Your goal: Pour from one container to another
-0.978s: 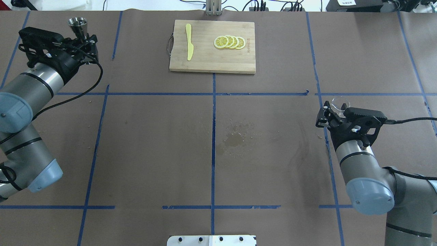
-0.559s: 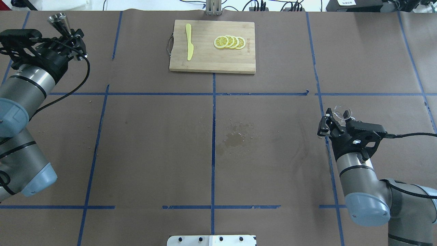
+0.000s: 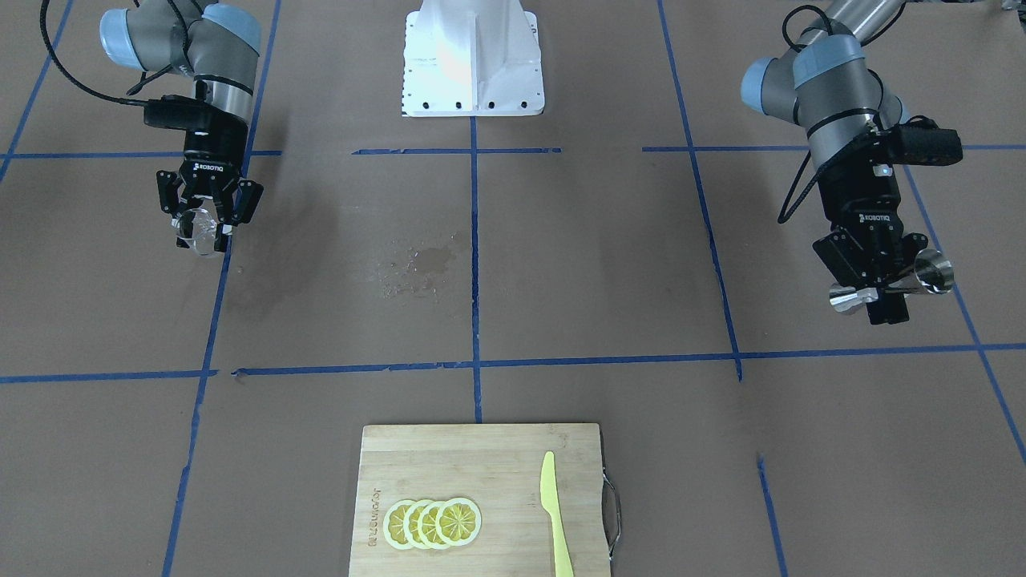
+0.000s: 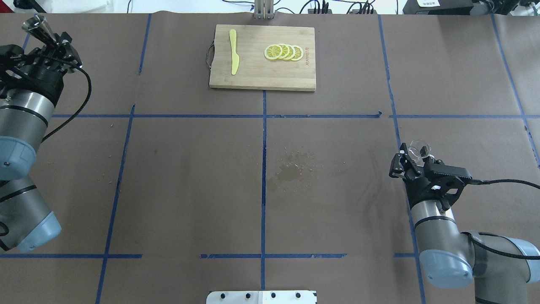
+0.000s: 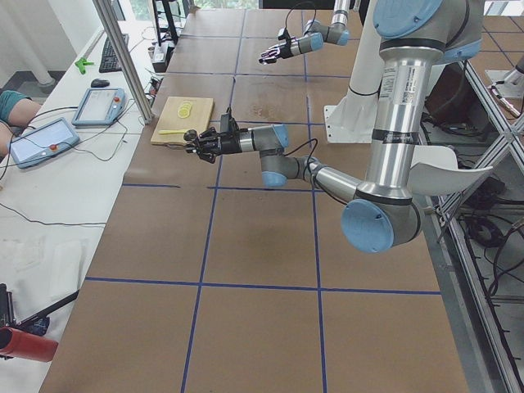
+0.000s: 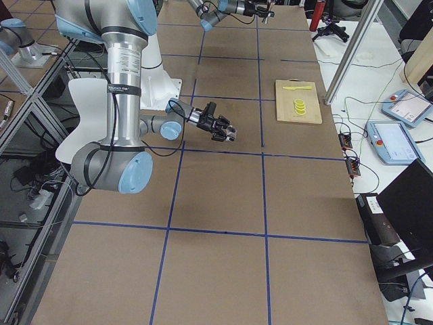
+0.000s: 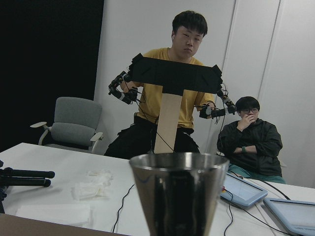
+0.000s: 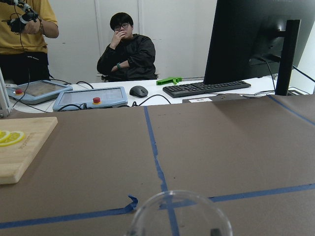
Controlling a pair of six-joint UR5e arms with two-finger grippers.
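My left gripper (image 4: 57,45) is shut on the waist of the shiny steel jigger (image 4: 38,26), lifted off the table at the far left corner. In the front-facing view the jigger (image 3: 930,272) lies tilted across the left gripper (image 3: 878,292). The left wrist view shows the jigger's (image 7: 179,194) upper cone at the bottom middle. My right gripper (image 4: 415,158) is shut on the clear glass cup (image 4: 418,148), held above the table at the right. The same cup (image 3: 199,232) sits between the right gripper's (image 3: 207,218) fingers, and its rim (image 8: 179,216) shows at the bottom of the right wrist view.
A wooden cutting board (image 4: 262,74) at the far middle carries a yellow plastic knife (image 4: 233,51) and several lemon slices (image 4: 283,52). A damp stain (image 4: 289,171) marks the brown paper near the centre. Blue tape lines cross the table. Operators sit beyond the far edge.
The left arm has carried the jigger further left and towards the far corner, tilting it. The right arm has drawn back towards the robot with the glass cup.
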